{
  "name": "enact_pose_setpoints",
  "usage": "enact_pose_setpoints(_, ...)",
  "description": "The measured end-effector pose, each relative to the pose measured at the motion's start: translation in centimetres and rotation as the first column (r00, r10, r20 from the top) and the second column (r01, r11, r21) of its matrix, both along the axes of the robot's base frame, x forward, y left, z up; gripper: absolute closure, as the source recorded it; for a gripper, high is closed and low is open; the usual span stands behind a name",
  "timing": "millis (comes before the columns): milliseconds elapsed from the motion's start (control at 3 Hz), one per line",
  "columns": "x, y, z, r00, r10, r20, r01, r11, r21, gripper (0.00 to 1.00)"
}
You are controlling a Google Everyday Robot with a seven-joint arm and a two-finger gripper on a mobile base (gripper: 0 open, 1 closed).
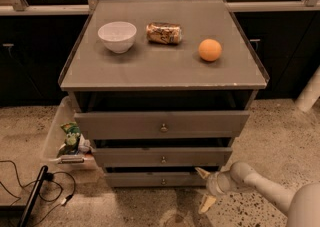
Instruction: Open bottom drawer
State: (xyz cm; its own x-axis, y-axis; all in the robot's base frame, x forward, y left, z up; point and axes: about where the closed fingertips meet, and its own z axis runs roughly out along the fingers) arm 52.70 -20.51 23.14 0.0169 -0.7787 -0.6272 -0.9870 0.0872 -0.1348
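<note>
Tool point(204, 188) hung low, fingers spread, grasping nothing. Bottom drawer point(140, 179) just left of tool, knob point(163, 181) farther left.

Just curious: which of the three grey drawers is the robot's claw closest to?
The bottom grey wooden drawer, slimmest front; the open gripper sits by its right end.

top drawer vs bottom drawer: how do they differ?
The top drawer has the tallest, widest front; the bottom drawer has the slimmest, narrowest-looking. The top drawer sits just under the tabletop; the bottom drawer is lowest. The open gripper is beside the bottom drawer's right end, well below the top drawer. Both are grey with a small round centre knob.
</note>
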Motion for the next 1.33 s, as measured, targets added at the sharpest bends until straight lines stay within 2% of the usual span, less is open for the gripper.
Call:
enact_pose_setpoints(667,2.7,1.1,-3.1,0.9993,0.013,0.034,-0.014,1.0,0.008,0.0)
enact_pose_setpoints(1333,5.2,1.8,-7.2,0.9984,0.028,0.049,-0.028,1.0,0.006,0.0)
